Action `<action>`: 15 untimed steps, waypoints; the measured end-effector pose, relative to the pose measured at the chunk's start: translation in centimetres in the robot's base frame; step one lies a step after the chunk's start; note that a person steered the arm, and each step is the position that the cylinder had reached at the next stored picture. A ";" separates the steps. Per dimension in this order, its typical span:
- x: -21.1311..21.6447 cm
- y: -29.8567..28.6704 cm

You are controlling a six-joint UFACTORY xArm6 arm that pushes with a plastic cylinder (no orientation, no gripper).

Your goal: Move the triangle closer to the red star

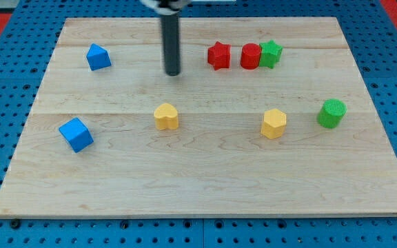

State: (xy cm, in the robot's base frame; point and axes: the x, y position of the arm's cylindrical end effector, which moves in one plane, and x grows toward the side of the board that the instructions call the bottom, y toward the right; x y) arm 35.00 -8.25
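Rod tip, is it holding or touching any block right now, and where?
Nothing is held. My tip stands on bare board, apart from every block: the blue triangle lies to the view's left, the red star to the view's right.

Blue triangle lies upper left, well apart from red star.

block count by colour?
Blue: 2, the triangle and the cube
Red: 2, the star and the cylinder
Green: 2, the star and the cylinder
Yellow: 2, the heart and the hexagon
Total: 8
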 end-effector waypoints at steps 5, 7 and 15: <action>-5.4 -6.8; -3.7 -9.8; -3.1 1.9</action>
State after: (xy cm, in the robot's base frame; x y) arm 31.87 -6.32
